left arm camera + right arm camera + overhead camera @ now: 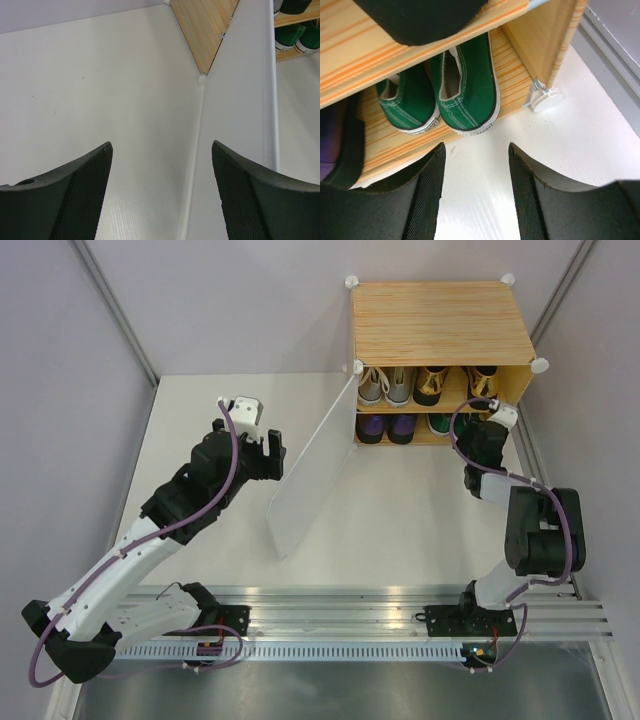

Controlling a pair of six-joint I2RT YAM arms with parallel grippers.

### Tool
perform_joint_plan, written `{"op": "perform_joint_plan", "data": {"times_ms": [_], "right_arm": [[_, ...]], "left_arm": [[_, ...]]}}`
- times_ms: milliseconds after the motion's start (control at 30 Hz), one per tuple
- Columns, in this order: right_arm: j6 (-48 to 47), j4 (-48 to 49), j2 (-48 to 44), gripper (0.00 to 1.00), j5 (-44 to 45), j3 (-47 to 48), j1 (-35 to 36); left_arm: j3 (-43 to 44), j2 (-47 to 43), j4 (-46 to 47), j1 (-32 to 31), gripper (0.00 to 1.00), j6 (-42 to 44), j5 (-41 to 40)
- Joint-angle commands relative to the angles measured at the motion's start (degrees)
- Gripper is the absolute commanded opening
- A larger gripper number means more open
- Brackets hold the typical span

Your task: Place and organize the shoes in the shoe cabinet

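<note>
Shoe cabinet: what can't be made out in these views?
- Top external: green sneakers mostly hidden behind the right arm.
- Right wrist: glossy purple dress shoe cut off by left edge; dark shape on upper shelf cut by top edge, unidentifiable.
- Left wrist: white flat door panel blocks most of the bamboo-grain wooden shoe cabinet.

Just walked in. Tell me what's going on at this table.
Two robot arms are filling a shoe cabinet. All four pairs sit inside: grey sneakers and gold shoes on the upper shelf, purple shoes and green sneakers on the lower. The right gripper hovers just in front of the green sneakers, jaws open and empty. The left gripper, also open, is beside the white door, which stands swung open.
</note>
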Motion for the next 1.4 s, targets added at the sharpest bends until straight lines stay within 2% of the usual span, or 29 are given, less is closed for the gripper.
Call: {"op": "perform_joint_plan", "data": {"times_ms": [0,300,500,567,767,833,967,1100,1200,1233,1300,1333,1367], "right_arm": [[3.0,-2.0,-5.7,0.58,-0.7,-2.0,0.2],[7.8,-14.5,-22.5,0.54,-1.4,-8.5,1.2],[14.0,-28.2,-40.2,0.54,-5.2,-7.5,1.2],[14.6,-34.9,-45.4,0.53,-8.0,-4.3,1.3],[9.7,-51.6,-50.4,0.54,-9.3,12.7,1.2],[8.2,-55.2,-50.6,0.54,-8.2,19.3,1.2],[5.6,-60.6,-52.8,0.57,-7.8,25.6,1.2],[6.3,-61.6,-55.4,0.59,-9.3,27.1,1.3],[7.4,-61.6,-56.6,0.60,-11.6,27.4,1.3],[7.5,-61.6,-57.1,0.60,-11.9,27.7,1.3],[7.8,-61.8,-57.4,0.60,-12.0,28.3,1.3],[8.3,-62.1,-57.8,0.60,-12.3,29.1,1.3],[8.4,-62.2,-57.9,0.61,-12.6,29.6,1.3]], "left_arm": [[-0.3,-0.9,2.6,-0.2,0.83,2.2,-1.6],[-1.3,-1.6,4.1,-0.3,0.83,1.9,-4.8],[-1.3,0.4,3.0,-0.1,0.83,1.9,-14.1],[-1.5,0.6,3.2,0.2,0.83,2.8,-17.9],[-2.3,0.9,4.2,4.7,0.83,4.5,-24.1],[-1.8,1.3,4.3,7.1,0.83,5.4,-26.0],[-0.8,1.9,3.8,12.9,0.83,6.4,-28.1],[0.9,4.1,1.0,16.2,0.84,5.1,-27.8],[1.9,6.3,-4.4,16.6,0.84,0.0,-22.7],[2.0,6.8,-5.6,16.6,0.83,-1.7,-18.0],[2.0,8.4,-7.8,16.0,0.76,-7.2,-11.5],[1.8,8.9,-7.7,12.6,0.68,-9.2,-5.4],[2.0,9.7,-7.5,8.8,0.66,-11.3,-4.6]]}}
